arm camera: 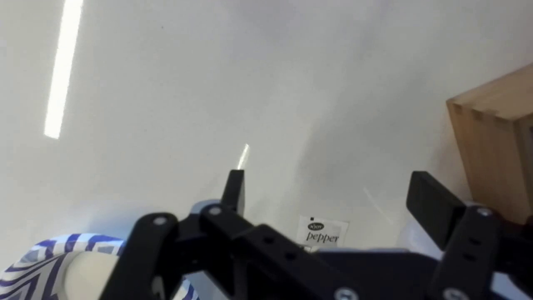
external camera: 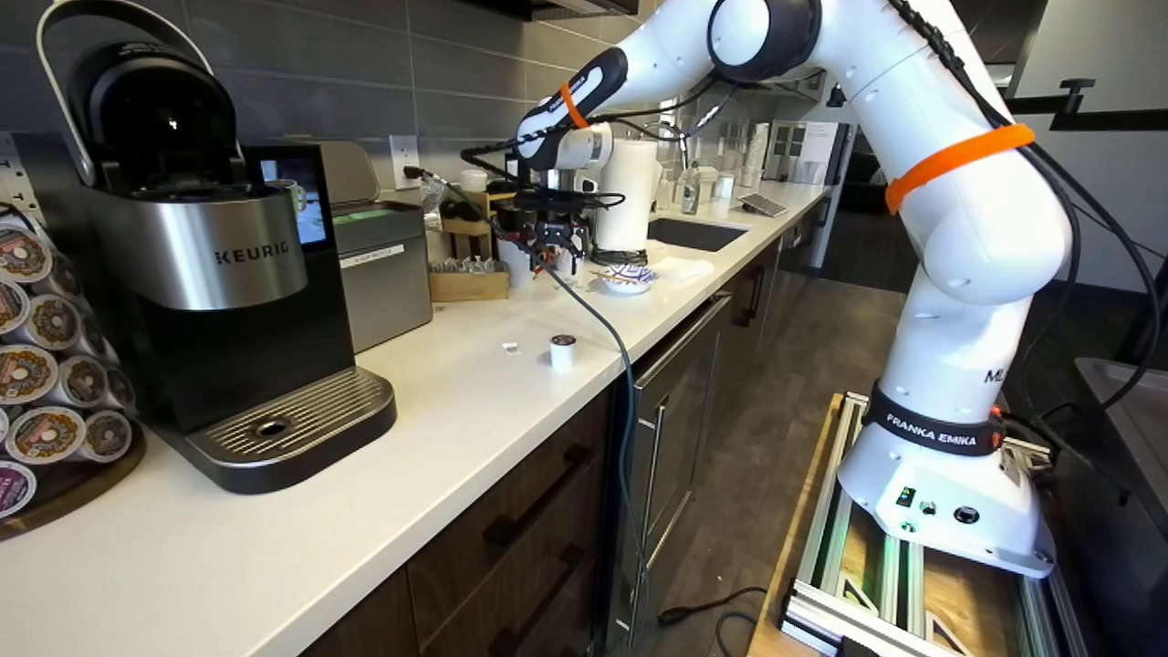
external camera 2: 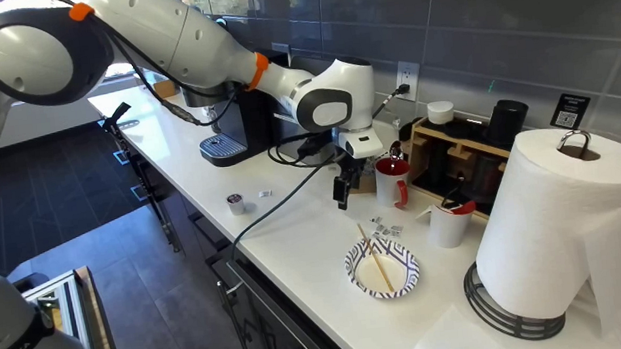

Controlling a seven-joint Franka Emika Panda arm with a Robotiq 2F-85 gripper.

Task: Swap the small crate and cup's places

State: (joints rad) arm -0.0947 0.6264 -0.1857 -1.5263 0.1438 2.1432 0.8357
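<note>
The small crate [external camera: 468, 285] is light-tan wood. It holds several packets and stands on the counter beside the grey box. In an exterior view it shows partly behind my gripper [external camera 2: 367, 185]. Its corner shows at the right edge of the wrist view [arm camera: 485, 154]. The cup [external camera: 562, 353] is small and white with a dark top and stands upright near the counter's front edge. It also shows in an exterior view [external camera 2: 236, 204] and is out of the wrist view. My gripper [arm camera: 329, 191] is open and empty above the counter, near the crate [external camera: 558, 265] and apart from the cup.
A red-lined mug [external camera 2: 391, 186], a second mug [external camera 2: 448, 227], a patterned bowl [external camera 2: 372, 281] with a stick and a paper-towel roll [external camera 2: 554, 225] stand near the gripper. Packets [arm camera: 322, 231] lie below it. A coffee machine [external camera: 205, 255] stands beyond. A cable [external camera 2: 274, 209] crosses the counter.
</note>
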